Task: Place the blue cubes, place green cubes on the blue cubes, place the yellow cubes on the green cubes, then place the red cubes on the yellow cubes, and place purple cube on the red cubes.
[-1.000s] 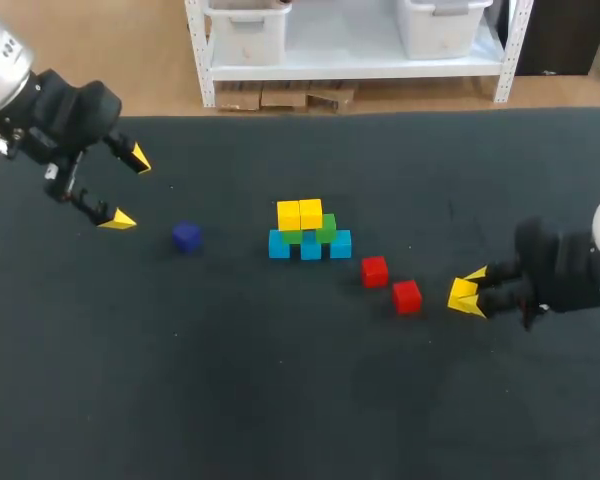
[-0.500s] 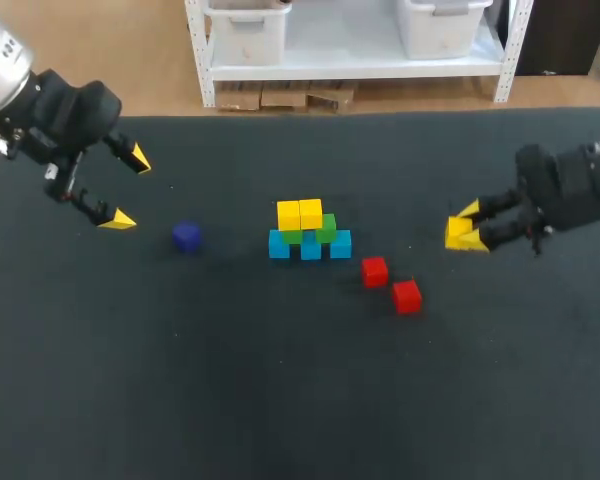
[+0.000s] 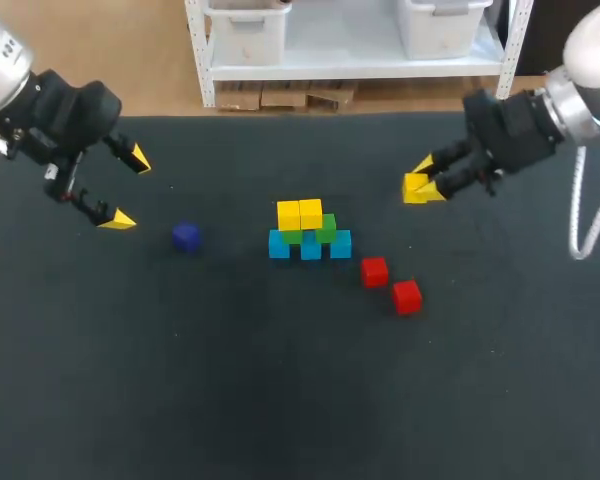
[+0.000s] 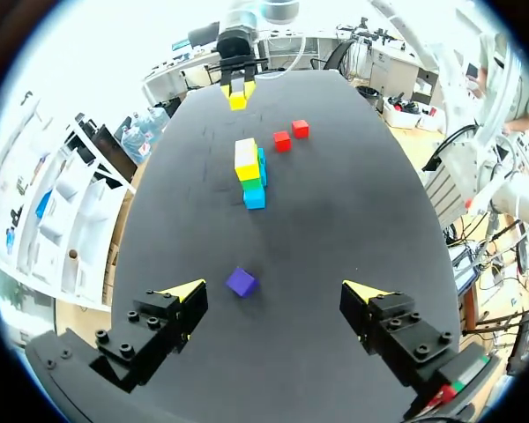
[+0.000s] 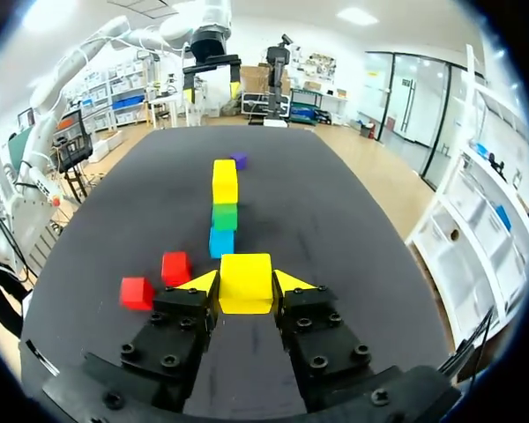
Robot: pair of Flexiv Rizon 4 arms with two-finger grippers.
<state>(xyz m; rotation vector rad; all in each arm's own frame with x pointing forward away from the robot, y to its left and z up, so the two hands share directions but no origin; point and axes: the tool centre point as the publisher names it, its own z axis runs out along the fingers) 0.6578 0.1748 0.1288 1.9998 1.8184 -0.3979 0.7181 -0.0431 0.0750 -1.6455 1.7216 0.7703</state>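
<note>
At mid-table stands a stack: a row of blue cubes (image 3: 310, 247), green cubes (image 3: 326, 228) on them, and two yellow cubes (image 3: 300, 214) on top. Two red cubes (image 3: 374, 271) (image 3: 407, 296) lie to its right front. A purple cube (image 3: 186, 236) sits alone to the left. My right gripper (image 3: 420, 186) hangs above the table, back and right of the stack, shut on another yellow cube (image 5: 245, 282). My left gripper (image 3: 128, 188) stands wide open at the far left, with the purple cube (image 4: 242, 282) on the table ahead between its spread fingers, untouched.
The dark table (image 3: 280, 400) has wide bare cloth at the front and on the right. From the right wrist, the stack (image 5: 223, 211) lies straight ahead of the held cube, with the red cubes (image 5: 175, 268) beside it.
My right arm has swung from the front right, by the red cubes, up and back to the far right of the stack, carrying the yellow cube. The left arm has not moved.
</note>
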